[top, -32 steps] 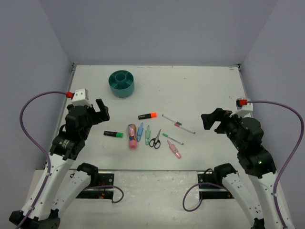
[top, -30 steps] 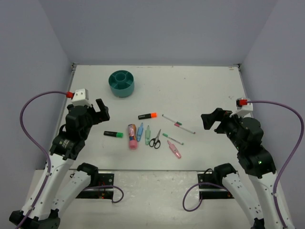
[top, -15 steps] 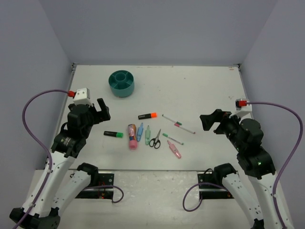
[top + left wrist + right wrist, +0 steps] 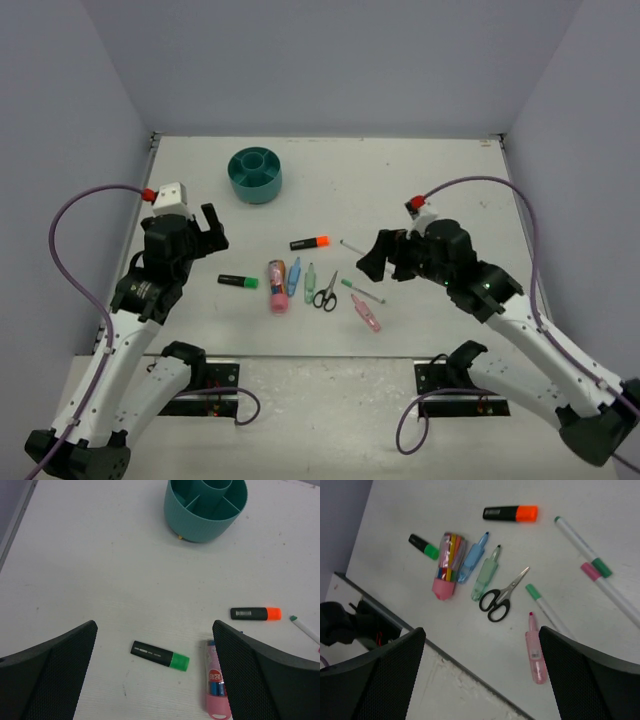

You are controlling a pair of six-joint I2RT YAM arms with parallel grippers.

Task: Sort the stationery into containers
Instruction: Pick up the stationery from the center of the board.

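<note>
From above: teal organiser [image 4: 254, 175] left of centre towards the back of the desk [image 4: 400, 180], stationery strewn mid-desk, well apart from it. Left gripper [image 4: 214, 228] wide open, empty, near the green-capped highlighter [image 4: 238, 282]; right gripper [image 4: 385, 258] wide open, empty, over the spread's right end.

Left wrist: pink tube [image 4: 217, 686] beside that highlighter, orange-capped highlighter [image 4: 255, 613] beyond.

Right wrist: scissors [image 4: 501, 596] just beside pale-green marker [image 4: 486, 574], thin white pens [image 4: 576, 539] to the right.
</note>
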